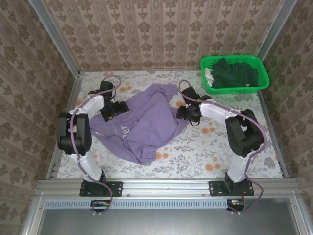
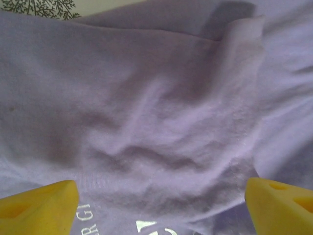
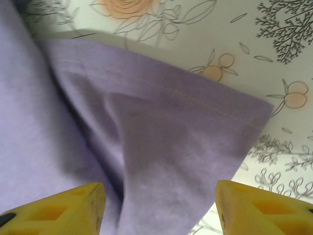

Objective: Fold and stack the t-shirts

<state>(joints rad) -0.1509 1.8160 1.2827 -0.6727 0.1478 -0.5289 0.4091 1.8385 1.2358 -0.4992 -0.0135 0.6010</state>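
Top external view, going left to right: left jaws hang over the lavender t-shirt near the left edge of the worktop, spread wide, pinching nothing, cloth lying rumpled under them. The shirt's crumpled across the middle of the worktop, lettering up. Right jaws are spread too, over a stitched hem on its right side. Dark green t-shirts are heaped in the green basket at the far right corner
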